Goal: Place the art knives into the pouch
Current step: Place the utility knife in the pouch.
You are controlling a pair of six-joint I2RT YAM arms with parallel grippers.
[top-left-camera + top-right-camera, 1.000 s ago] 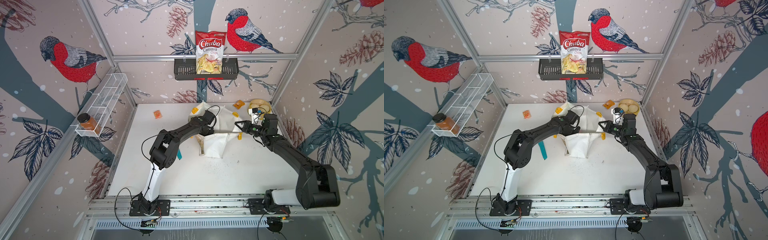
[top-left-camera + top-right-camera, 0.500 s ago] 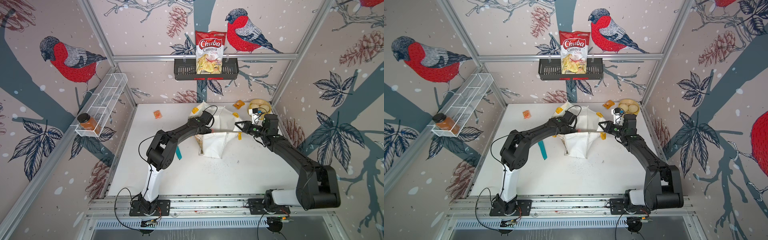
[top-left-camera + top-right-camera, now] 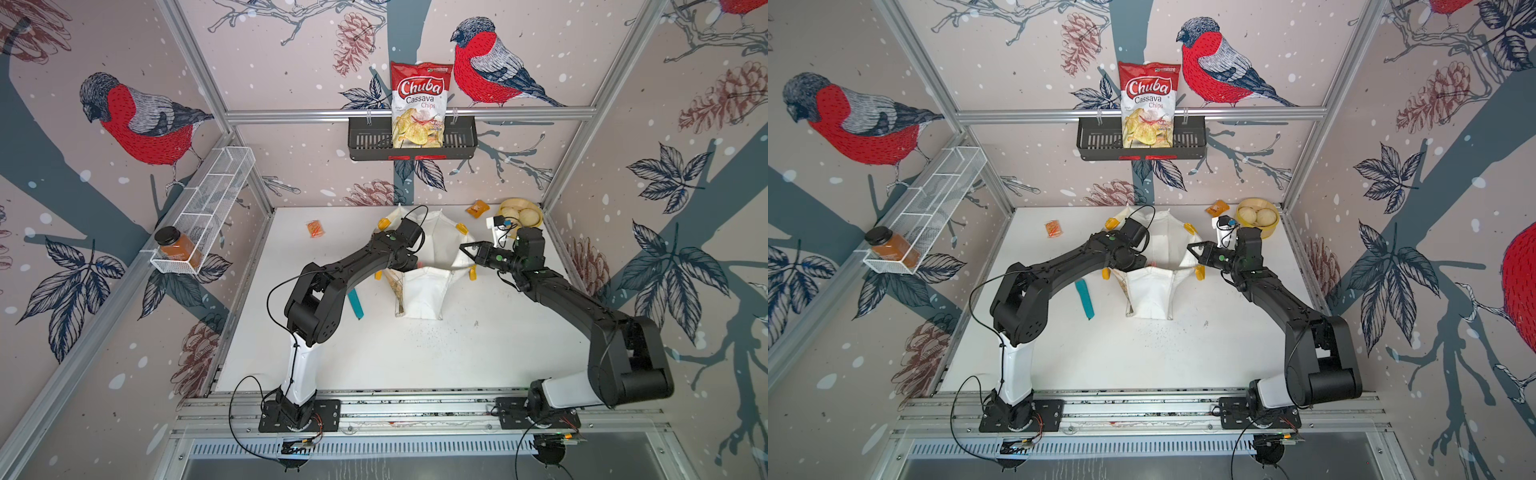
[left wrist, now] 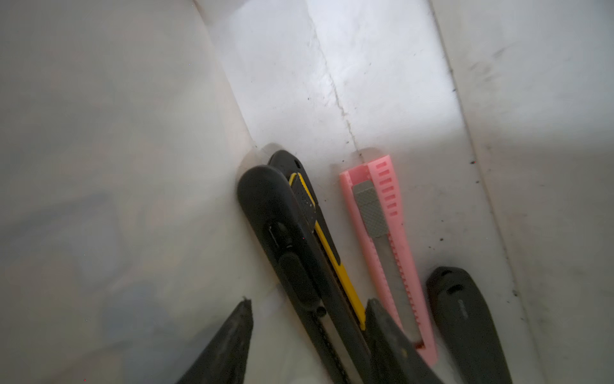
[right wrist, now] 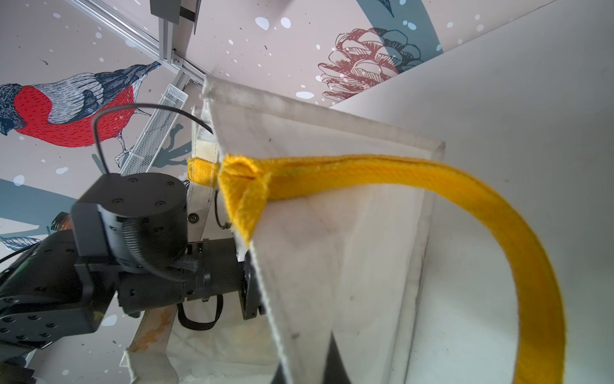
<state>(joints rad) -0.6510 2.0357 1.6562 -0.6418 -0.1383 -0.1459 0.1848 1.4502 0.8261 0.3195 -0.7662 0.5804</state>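
Note:
The white pouch (image 3: 424,291) (image 3: 1152,295) stands open mid-table with yellow handles (image 5: 432,173). My left gripper (image 4: 309,302) reaches down inside it, hidden in both top views, and it is open. A black art knife (image 4: 285,232) lies on the pouch floor (image 4: 365,83) between the spread fingers, with a wide gap on one side. Beside it lie a black-and-yellow knife (image 4: 332,252), a pink knife (image 4: 382,212) and another black one (image 4: 465,319). My right gripper (image 3: 463,248) (image 3: 1191,247) (image 5: 305,359) is shut on the pouch's rim (image 5: 332,232), holding the mouth open.
A teal knife (image 3: 355,303) (image 3: 1084,298) lies on the table left of the pouch. Orange packets (image 3: 314,228) (image 3: 476,208) and a bamboo steamer with buns (image 3: 519,212) sit at the back. A wire shelf with a jar (image 3: 178,249) lines the left wall.
The left gripper's jaws have spread wider inside the pouch, and the left arm's elbow has shifted slightly. The right arm still holds the rim in the same place.

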